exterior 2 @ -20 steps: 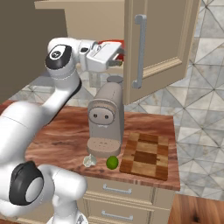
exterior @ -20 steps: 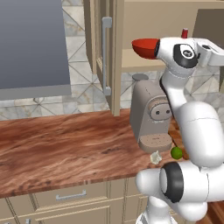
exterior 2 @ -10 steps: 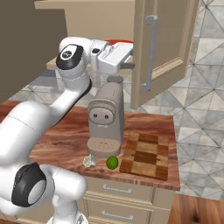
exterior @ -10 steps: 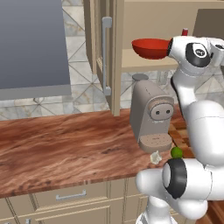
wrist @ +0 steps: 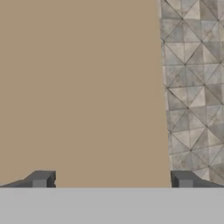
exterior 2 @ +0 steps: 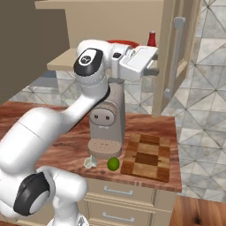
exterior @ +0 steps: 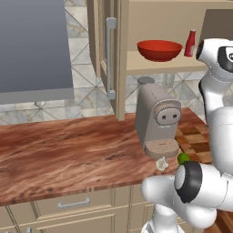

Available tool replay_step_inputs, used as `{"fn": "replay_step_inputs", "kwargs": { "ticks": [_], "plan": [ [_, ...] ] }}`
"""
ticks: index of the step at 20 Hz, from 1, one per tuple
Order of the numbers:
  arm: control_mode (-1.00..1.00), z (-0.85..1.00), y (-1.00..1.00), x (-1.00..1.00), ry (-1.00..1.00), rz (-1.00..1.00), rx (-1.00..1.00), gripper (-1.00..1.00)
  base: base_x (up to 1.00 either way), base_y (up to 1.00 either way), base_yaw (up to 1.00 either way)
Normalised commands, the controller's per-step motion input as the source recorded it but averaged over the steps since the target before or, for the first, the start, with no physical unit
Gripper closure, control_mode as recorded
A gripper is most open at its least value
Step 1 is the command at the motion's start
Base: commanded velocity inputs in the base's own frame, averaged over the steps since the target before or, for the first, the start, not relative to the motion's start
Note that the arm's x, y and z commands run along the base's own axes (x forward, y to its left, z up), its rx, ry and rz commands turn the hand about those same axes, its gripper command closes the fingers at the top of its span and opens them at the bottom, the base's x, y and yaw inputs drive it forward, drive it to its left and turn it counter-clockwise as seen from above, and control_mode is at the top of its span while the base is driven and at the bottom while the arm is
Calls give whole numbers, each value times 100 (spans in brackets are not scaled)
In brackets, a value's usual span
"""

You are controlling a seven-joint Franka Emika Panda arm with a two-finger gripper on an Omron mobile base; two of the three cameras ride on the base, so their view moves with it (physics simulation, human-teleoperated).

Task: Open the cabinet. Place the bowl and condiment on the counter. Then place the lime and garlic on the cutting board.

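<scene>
The cabinet (exterior: 119, 54) stands open, its left door handle (exterior: 110, 57) swung out. On its shelf sit the red bowl (exterior: 159, 49) and the condiment (exterior: 190, 43) bottle to its right. My gripper (exterior 2: 152, 69) is open beside the inner face of the right cabinet door (exterior 2: 176, 57), in front of the shelf. In the hand view the fingertips (wrist: 41, 179) stand wide apart against the beige door panel (wrist: 83, 87). The lime (exterior 2: 113, 163) and garlic (exterior 2: 90, 162) lie on the counter (exterior: 68, 150), left of the cutting board (exterior 2: 148, 156).
A beige coffee machine (exterior: 157, 120) stands on the counter under the shelf, just behind the lime and garlic. A grey panel (exterior: 34, 45) hangs at the upper left. Drawers (exterior 2: 119, 194) run below the counter edge. Tiled wall (wrist: 192, 87) shows past the door.
The right cabinet door has swung further open. My hand has moved right along with it, clearing the front of the bowl. The jaws stay wide.
</scene>
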Motion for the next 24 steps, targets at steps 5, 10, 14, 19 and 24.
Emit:
{"fn": "replay_step_inputs", "kwargs": {
  "ticks": [5,10,14,19,24],
  "plan": [
    [-100,-10,-74,2,0,-3,0,-100,0,0,0],
    [-100,-8,-72,2,0,-3,0,-100,0,0,0],
    [-100,0,-52,0,0,-1,0,-100,0,0,0],
    [-100,0,-7,0,0,-1,-1,-100,0,0,0],
    [-100,0,31,0,0,-1,-14,-100,0,0,0]
  ]
}}
